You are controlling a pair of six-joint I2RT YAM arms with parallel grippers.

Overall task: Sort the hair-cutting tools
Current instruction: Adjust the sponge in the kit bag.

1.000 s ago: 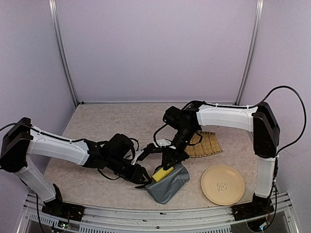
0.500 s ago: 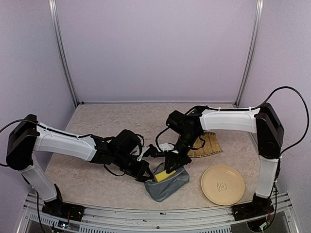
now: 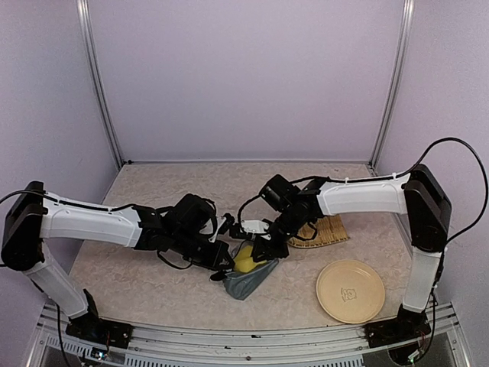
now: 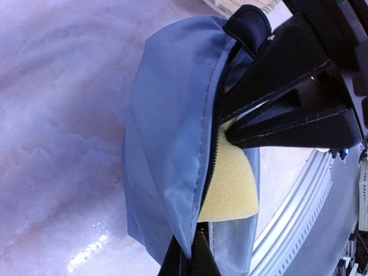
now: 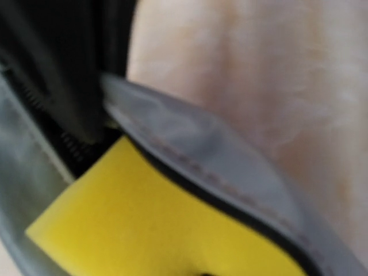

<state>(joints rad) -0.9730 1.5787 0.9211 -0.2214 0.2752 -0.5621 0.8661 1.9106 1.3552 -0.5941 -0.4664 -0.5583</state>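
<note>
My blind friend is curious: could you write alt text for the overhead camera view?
On a beige table, the left gripper pinches the edge of a grey-blue pouch while the right gripper holds a yellow sponge in its opening. A yellow plate and a bamboo mat lie to the right.

**Inspector:** Left wrist view?

**Recorder:** The left tool (image 4: 187,261) is cut off by the bottom edge. Only its tips show, pinched on the grey-blue pouch (image 4: 167,144). Fabric covers the lower part of the yellow sponge (image 4: 230,184) and the pouch's inside.

**Inspector:** Elsewhere?

**Recorder:** The right wrist view is blurred throughout. From above, the right tool (image 3: 265,246) is too small to read at its tips. Its arm hides part of the woven mat (image 3: 327,231).
</note>
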